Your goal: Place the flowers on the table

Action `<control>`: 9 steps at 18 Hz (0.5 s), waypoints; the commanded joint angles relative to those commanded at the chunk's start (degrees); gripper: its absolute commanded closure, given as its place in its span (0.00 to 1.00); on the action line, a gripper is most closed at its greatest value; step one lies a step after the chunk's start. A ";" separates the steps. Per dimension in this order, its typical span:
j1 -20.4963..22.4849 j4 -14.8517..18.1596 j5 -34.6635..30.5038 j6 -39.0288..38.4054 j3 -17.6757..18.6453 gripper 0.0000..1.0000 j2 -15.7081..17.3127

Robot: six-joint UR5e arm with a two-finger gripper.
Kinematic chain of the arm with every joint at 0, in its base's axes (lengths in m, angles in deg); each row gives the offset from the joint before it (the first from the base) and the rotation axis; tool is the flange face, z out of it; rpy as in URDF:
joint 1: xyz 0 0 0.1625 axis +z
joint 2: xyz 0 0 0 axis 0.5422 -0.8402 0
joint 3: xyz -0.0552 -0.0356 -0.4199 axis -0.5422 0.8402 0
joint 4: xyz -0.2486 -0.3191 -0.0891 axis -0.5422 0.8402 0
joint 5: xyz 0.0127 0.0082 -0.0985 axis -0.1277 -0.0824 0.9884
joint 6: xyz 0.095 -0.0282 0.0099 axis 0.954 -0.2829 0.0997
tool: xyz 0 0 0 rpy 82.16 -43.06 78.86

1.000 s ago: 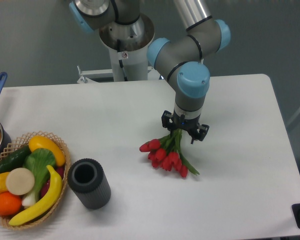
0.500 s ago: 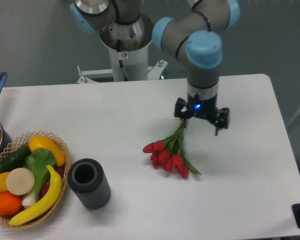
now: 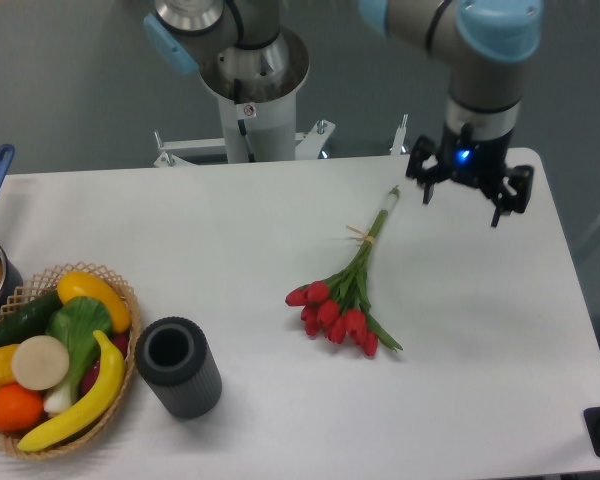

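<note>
Flowers lying flat on the white surface, stems pointing toward the claw hovering beyond them, fingers spread apart, holding nothing.

Flowers lying flat on the table; hand empty, fingers spread, raised beyond the stem ends.

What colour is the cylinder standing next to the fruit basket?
Dark grey, almost black; the cylinder shows clearly in the fixed camera view.
</note>
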 joint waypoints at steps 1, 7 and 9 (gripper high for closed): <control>0.70 0.00 0.09 0.17 -0.88 0.00 0.09; 5.80 8.44 0.44 6.59 -6.42 0.00 0.35; 6.86 8.53 0.44 8.34 -6.33 0.00 0.88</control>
